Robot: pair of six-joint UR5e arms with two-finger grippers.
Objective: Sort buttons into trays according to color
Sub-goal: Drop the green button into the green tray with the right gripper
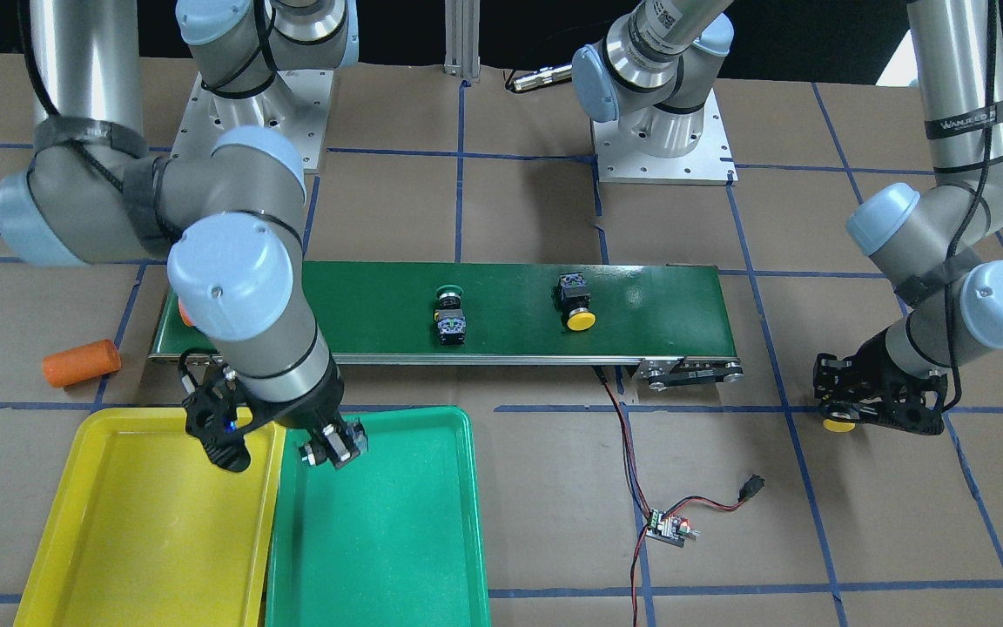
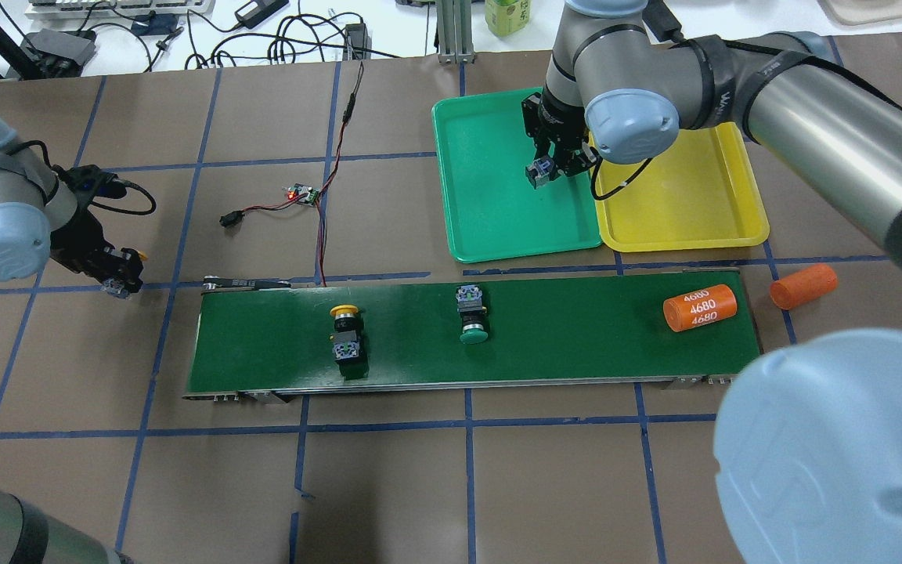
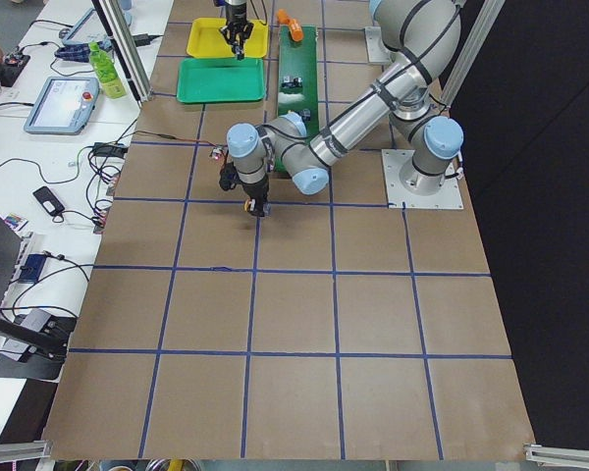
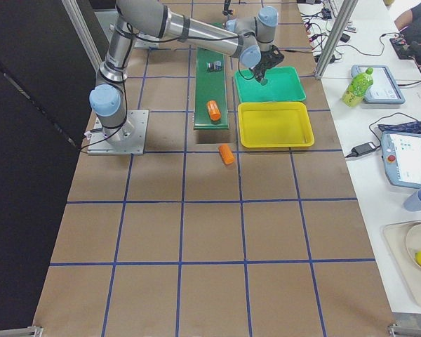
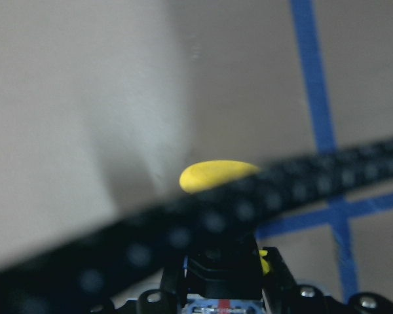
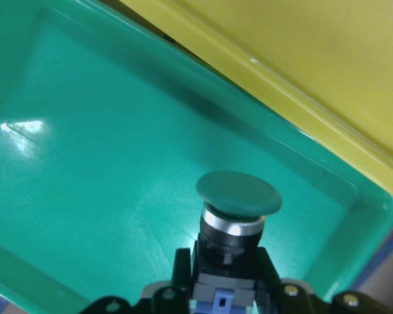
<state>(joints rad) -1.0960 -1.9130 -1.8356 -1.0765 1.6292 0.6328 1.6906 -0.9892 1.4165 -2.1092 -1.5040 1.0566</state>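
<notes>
**Two held, two loose**

Right gripper (image 2: 546, 168), wrist down, pinches a green button (image 6: 238, 196), cap toward the green tray (image 2: 490, 211), near the rim beside the yellow tray (image 2: 686, 211) (bare floor the other way). Farther, the belt (image 2: 576, 345) carries a loose yellow button (image 2: 345, 313) and loose green button (image 2: 473, 335). Left gripper (image 2: 118, 276) clamps a yellow button (image 1: 838, 424) over the table (image 2: 388, 486), off the belt's end

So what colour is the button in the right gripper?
Green button, clearest in the right wrist view.
</notes>
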